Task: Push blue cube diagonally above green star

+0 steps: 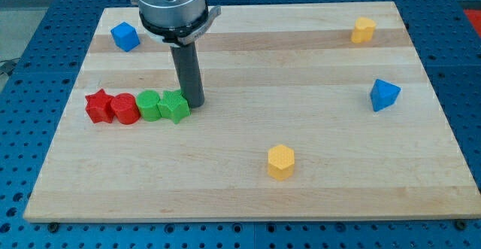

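Camera view shows my tip (195, 103) down on the wood board (240, 196), touching or nearly touching the right side of the green star (174, 107). No fingers here, just a plain rod, so nothing opens or shuts. W/ the star in a row going left: a green round block (149, 104), a red round block (125, 108), then a red star (98, 105), all packed close. Blue cube (125, 36) sits far up at the view's top left, well apart from my tip. It looks small, hard & light, so I think it slides easy but may spin; push flat on a side, not a corner. Other blocks: a yellow one (364, 30) top right, a blue one (384, 95) at right, a yellow one (281, 162) low middle. No words or labels I can read.
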